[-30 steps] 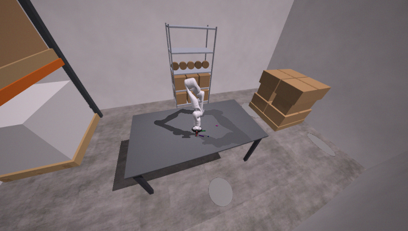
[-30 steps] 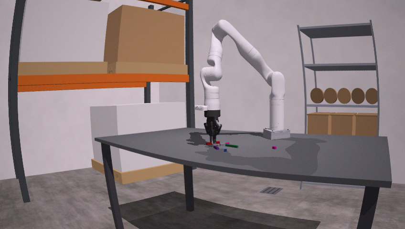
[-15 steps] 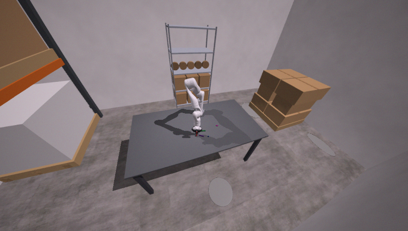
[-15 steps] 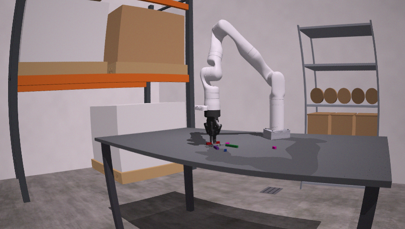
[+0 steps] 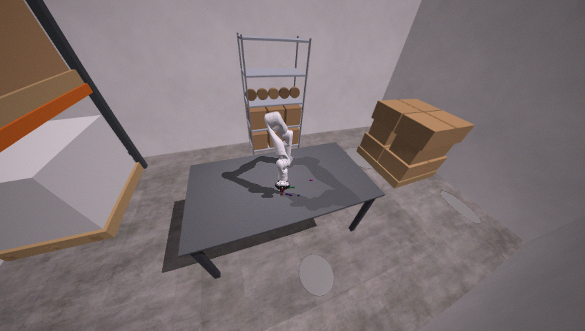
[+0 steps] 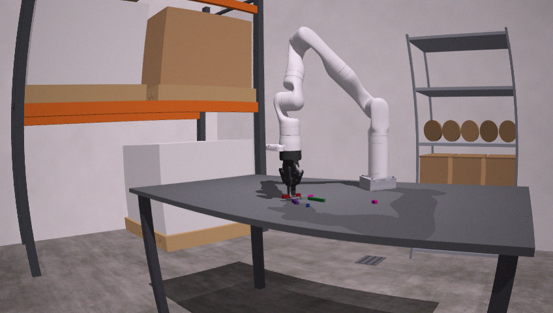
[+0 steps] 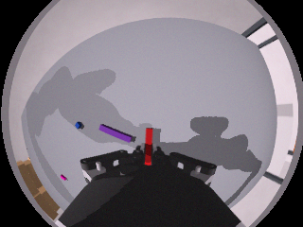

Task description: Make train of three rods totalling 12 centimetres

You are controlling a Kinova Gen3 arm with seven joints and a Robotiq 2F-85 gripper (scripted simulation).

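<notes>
Fingers: narrow. The gripper [image 5: 281,189] [image 6: 291,195] [image 7: 148,148] points down at the table [image 5: 230,213] [image 6: 473,217] [image 7: 189,76], its fingertips closed on the red rod [image 5: 281,192] [image 6: 285,196] [image 7: 149,135]. In the wrist view the rod runs lengthwise between them, showing past both sides of the grip.

Loose rods: the purple rod [image 5: 288,194] [image 6: 295,201] [image 7: 115,132] lies near the red one, at an angle to it; the blue rod [image 5: 298,195] [image 6: 307,205] [image 7: 79,125] sits beyond the purple one's far end. The green rod [image 5: 291,187] [image 6: 316,199] lies near the gripper. A magenta rod [image 5: 310,180] [image 6: 373,201] [image 7: 63,177] is well apart from the group; another magenta piece [image 6: 310,195] and a small pale grey piece [image 6: 303,197] show close to the gripper. Whether any ends touch: cannot tell.

Storage: the metal shelf unit [image 5: 274,72] [image 6: 458,42] carries a row of five brown discs [image 5: 273,93] [image 6: 469,131], with brown boxes [image 5: 258,118] [image 6: 435,170] on the level below. Its two upper boards bear no goods. The orange-beamed rack [image 5: 49,116] [image 6: 139,107] bears a large carton [image 6: 205,50]. Cartons [image 5: 422,123] are stacked on a pallet [image 5: 410,180] beside the table. Contents of all boxes: hidden.

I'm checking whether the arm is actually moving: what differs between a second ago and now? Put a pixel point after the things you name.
Nothing visibly changed. The arm [image 5: 277,143] [image 6: 337,64] keeps its pose, its jaws around the red rod [image 6: 285,196] [image 7: 149,134]; the purple rod [image 6: 295,201] [image 7: 115,132], green rod [image 5: 292,187] [image 6: 315,199] and blue rod [image 6: 307,205] [image 7: 79,125] lie where they lay.
</notes>
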